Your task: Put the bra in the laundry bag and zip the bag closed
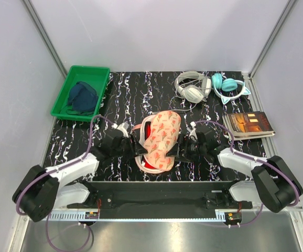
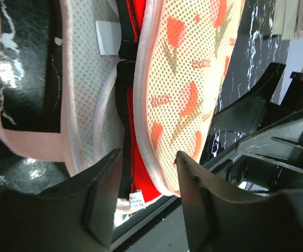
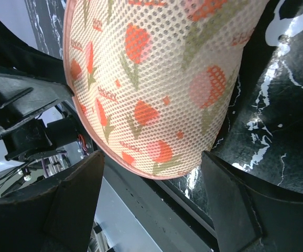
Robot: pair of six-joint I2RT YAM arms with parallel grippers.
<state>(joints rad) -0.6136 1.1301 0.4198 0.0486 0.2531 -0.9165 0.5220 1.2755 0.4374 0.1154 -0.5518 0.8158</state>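
The laundry bag (image 1: 162,137) lies mid-table near the front edge, its printed peach lid partly raised. The red bra (image 1: 147,126) shows inside along the left opening and at the front. My left gripper (image 1: 132,143) is at the bag's left side and my right gripper (image 1: 182,147) at its right side. In the left wrist view my gripper (image 2: 149,155) is open, its fingers straddling the bra (image 2: 138,163) and the lid's rim (image 2: 188,79); white mesh (image 2: 86,94) lies to the left. In the right wrist view my gripper (image 3: 151,157) is wide open around the lid (image 3: 157,79).
A green tray (image 1: 62,102) at the back left holds a dark blue garment (image 1: 82,97). White headphones (image 1: 192,86) and teal headphones (image 1: 229,88) lie at the back right. A book (image 1: 248,124) lies at the right. Walls close in three sides.
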